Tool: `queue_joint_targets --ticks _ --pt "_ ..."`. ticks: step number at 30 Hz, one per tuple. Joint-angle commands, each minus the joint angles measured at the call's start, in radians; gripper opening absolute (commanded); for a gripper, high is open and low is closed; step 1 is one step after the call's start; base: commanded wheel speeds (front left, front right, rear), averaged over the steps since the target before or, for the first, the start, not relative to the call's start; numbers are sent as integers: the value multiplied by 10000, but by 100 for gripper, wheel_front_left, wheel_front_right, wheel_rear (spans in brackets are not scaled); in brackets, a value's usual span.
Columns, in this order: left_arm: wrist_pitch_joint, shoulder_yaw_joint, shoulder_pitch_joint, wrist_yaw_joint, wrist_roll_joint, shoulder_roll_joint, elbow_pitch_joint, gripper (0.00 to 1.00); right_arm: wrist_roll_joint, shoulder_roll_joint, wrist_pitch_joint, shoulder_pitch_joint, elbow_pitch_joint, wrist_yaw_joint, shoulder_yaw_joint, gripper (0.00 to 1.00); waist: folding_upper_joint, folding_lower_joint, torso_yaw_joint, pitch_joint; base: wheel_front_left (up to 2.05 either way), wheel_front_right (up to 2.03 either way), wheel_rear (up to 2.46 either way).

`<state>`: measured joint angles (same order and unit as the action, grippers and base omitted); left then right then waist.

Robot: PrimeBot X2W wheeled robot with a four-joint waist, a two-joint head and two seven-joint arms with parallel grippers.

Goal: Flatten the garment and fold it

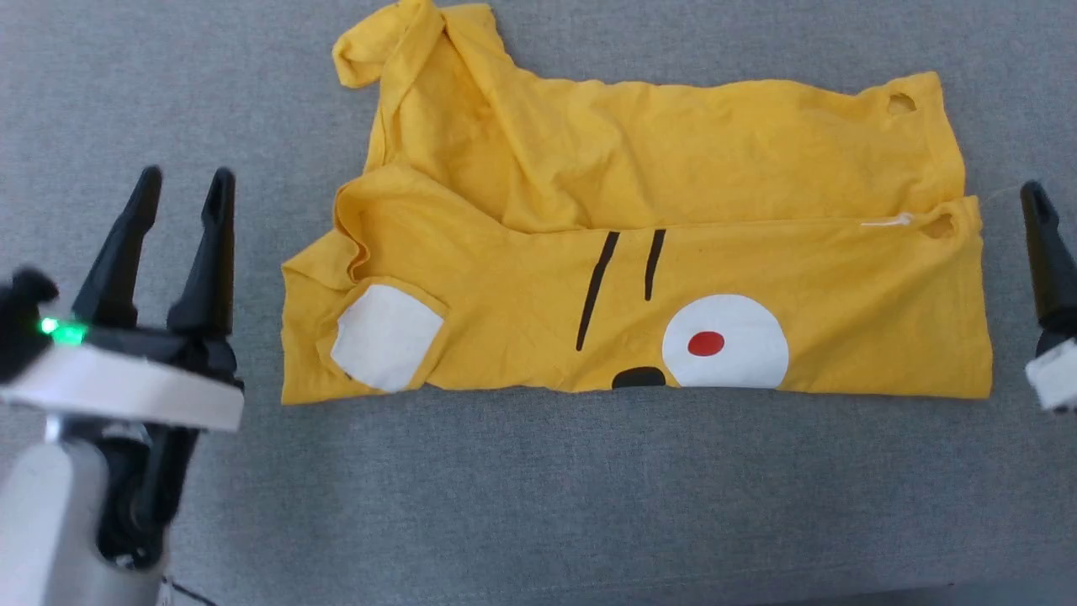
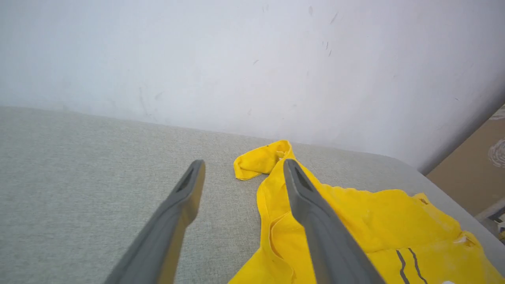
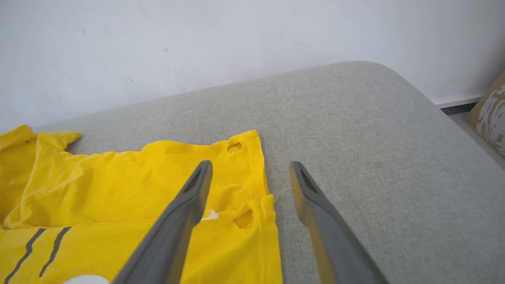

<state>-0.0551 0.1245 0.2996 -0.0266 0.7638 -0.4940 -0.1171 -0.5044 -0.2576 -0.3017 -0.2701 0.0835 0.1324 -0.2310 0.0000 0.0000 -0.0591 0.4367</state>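
Head view, yellow garment (image 1: pixel 757 151), red-dotted oval print (image 1: pixel 749 337)

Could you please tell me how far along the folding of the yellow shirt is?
Done: the garment lies spread on the grey cushion with what looks like one lengthwise fold. In hand: nothing; left gripper and right gripper are open beside it. Left: the bunched sleeve and further folds.
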Motion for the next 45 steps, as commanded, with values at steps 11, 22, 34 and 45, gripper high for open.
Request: queue_joint_targets --ticks 11,22,34,45 --pt "-2061 -453 -2589 804 -3486 1988 -989 100 2471 1770 3597 2223 549 -17 -217 100 0 0 245 -1062 0 0 0" --pt "-2065 -1293 -3742 -103 -4349 3656 -371 100 2738 2070 5077 3308 -549 -17 -167 100 0 0 236 -1890 0 0 0" --pt "-666 -1137 -3379 -754 -3952 3365 763 100 2991 2073 5198 3391 -817 -17 -208 100 0 0 313 -2205 0 0 0" --pt "4404 -615 -1979 -795 -2245 2294 1554 100 2916 2073 5144 3168 -1148 -17 65 100 0 0 236 -1864 0 0 0"
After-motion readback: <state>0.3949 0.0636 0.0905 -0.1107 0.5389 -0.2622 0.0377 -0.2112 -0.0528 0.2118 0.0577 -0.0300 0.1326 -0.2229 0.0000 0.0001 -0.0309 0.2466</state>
